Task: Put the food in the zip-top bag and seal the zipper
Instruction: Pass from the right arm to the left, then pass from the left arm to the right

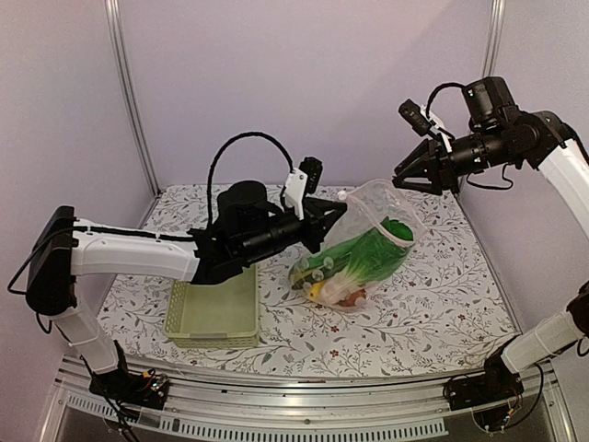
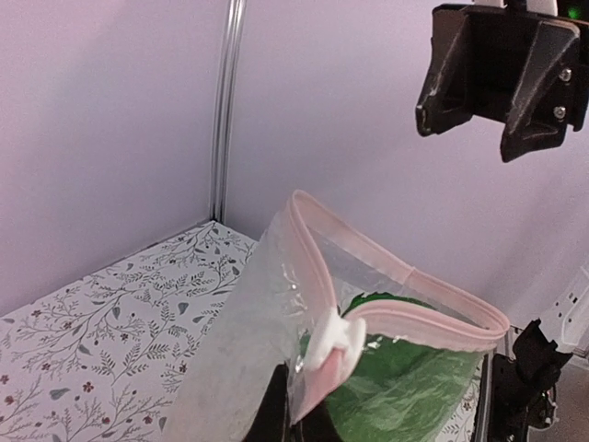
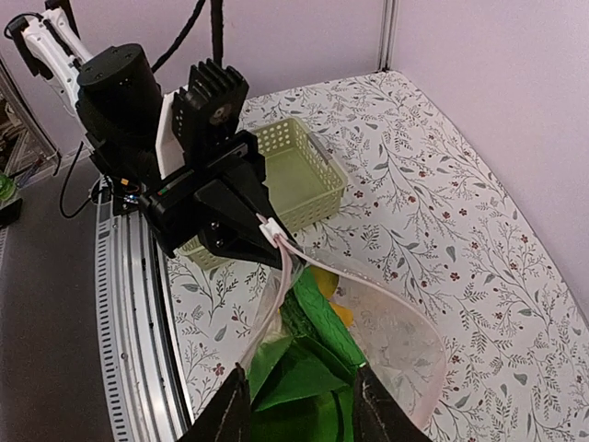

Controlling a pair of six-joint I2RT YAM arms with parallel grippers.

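The zip-top bag (image 1: 373, 241) lies on the table with its mouth lifted and gaping. The food (image 1: 354, 262) sits inside: green leafy bok choy, a long green cucumber (image 3: 324, 311) and yellow and orange pieces (image 1: 317, 291). My left gripper (image 1: 324, 221) is shut on the bag's mouth edge, right by the white slider (image 2: 333, 339) of the pinkish zipper (image 2: 433, 318). Its dark fingers (image 2: 274, 412) pinch the plastic just under the slider. My right gripper (image 1: 402, 180) hangs open above the bag's far side, clear of it. Its fingertips (image 3: 230, 414) are spread over the open mouth.
A pale green slotted basket (image 1: 213, 311) stands left of the bag, under the left arm. The floral table cover (image 1: 442, 295) ends at lilac walls behind and at the sides. A metal rail (image 1: 304, 414) runs along the near edge.
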